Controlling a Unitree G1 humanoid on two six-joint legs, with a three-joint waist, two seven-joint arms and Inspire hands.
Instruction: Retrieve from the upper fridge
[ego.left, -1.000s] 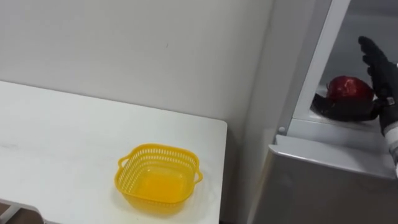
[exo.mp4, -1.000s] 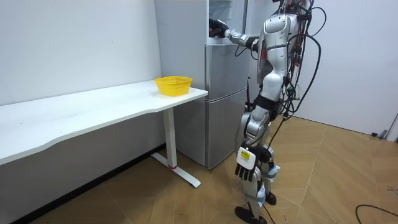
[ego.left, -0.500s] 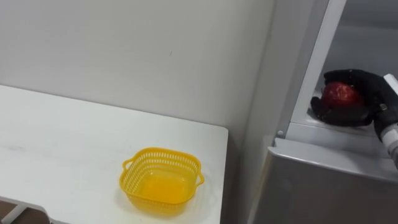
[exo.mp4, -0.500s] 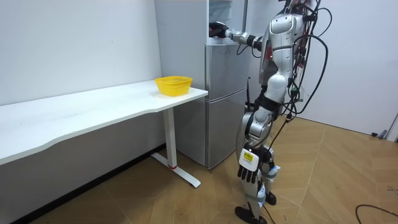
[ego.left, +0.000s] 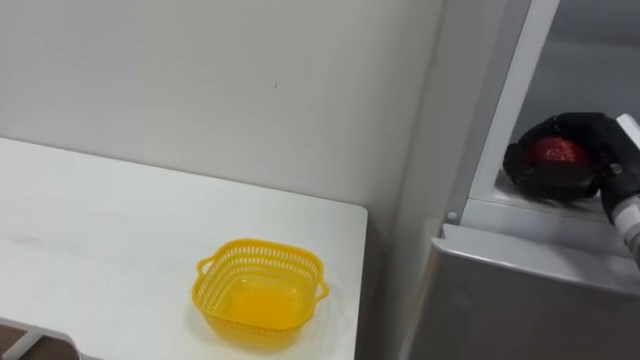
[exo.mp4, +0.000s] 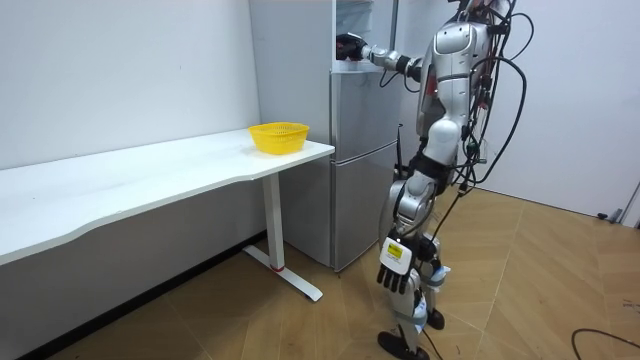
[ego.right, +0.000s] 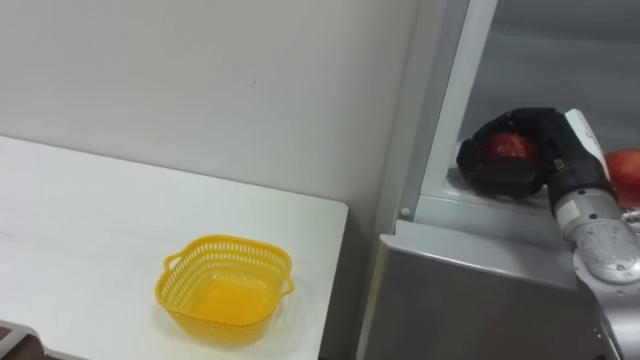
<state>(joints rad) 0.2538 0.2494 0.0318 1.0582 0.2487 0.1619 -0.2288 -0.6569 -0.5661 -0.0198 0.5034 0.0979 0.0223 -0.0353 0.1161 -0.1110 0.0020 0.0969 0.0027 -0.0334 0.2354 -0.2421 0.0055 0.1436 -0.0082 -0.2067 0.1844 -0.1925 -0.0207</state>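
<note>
A red apple (ego.left: 558, 153) sits on the shelf of the open upper fridge (ego.left: 520, 215), at the right in the eye views. My right hand (ego.left: 592, 138) reaches into the fridge from the right, and its dark fingers curl over and round the apple (ego.right: 507, 147), hiding much of it. My left hand (exo.mp4: 392, 278) hangs straight-fingered beside my leg in the room view. I stand upright in front of the fridge (exo.mp4: 360, 150).
A second red fruit (ego.right: 626, 172) lies further right on the same shelf. A yellow slotted basket (ego.left: 258, 293) stands empty near the right end of the white table (ego.left: 100, 230), left of the fridge. The grey lower fridge door (ego.left: 520, 300) is closed.
My right hand was already beside the apple and its raised fingers closed round it. The left hand stayed hanging at my side.
</note>
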